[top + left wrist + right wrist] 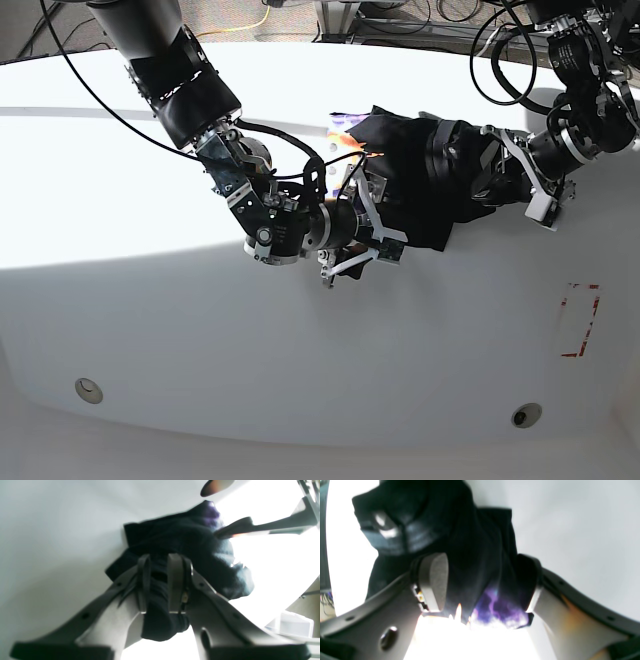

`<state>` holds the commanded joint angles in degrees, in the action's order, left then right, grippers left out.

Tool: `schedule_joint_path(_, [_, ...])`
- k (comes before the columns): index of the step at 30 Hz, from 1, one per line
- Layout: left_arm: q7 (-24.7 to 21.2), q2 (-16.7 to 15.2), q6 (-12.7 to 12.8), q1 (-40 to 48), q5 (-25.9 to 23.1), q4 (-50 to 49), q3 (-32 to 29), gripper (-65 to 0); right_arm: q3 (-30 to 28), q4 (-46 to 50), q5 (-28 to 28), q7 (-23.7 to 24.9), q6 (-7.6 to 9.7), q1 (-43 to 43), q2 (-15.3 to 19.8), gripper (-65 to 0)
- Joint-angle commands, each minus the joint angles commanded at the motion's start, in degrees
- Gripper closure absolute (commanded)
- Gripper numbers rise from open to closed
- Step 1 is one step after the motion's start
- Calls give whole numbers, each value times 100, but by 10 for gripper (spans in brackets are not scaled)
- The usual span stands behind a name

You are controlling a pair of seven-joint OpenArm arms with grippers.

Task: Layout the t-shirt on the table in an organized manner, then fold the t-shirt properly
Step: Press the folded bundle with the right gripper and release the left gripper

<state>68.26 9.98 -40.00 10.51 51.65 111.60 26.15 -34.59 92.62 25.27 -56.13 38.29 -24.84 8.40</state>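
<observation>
Desk edge: two round metal discs, one at lower left [88, 390] and one at lower right [526, 415] of the base view, sit near the front rim of the white desk [200, 330].
Red mark: a dashed red rectangle [578, 320] lies on the desk at the right of the base view, well apart from the cloth.
Right end effector: the right end effector [480, 580], at centre of the base view, has its fingers set apart with dark cloth filling the gap between them; whether they press it is unclear. A purple patch shows at the cloth's lower edge in the right wrist view.
T-shirt: the black t-shirt [415, 195] is bunched in a wrinkled heap above centre in the base view, between the two arms and not spread flat.
Left end effector: the left end effector [160, 582], at upper right of the base view, is pinching a fold of the t-shirt between nearly closed fingers.
Far edge: cables and floor lie beyond the desk at the top of the base view.
</observation>
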Motion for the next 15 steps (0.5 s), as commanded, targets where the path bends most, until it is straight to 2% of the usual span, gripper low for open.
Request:
schedule_joint_path(8, [0, -62, 0, 273, -158, -35, -536, -108, 0, -334, 0, 510, 9, -9, 299, -400])
schedule_joint_path(15, [-9, -53, 0, 369, -1284, -132, -1134, -108, -26, -888, -9, 1231, 18, 9, 440, -400])
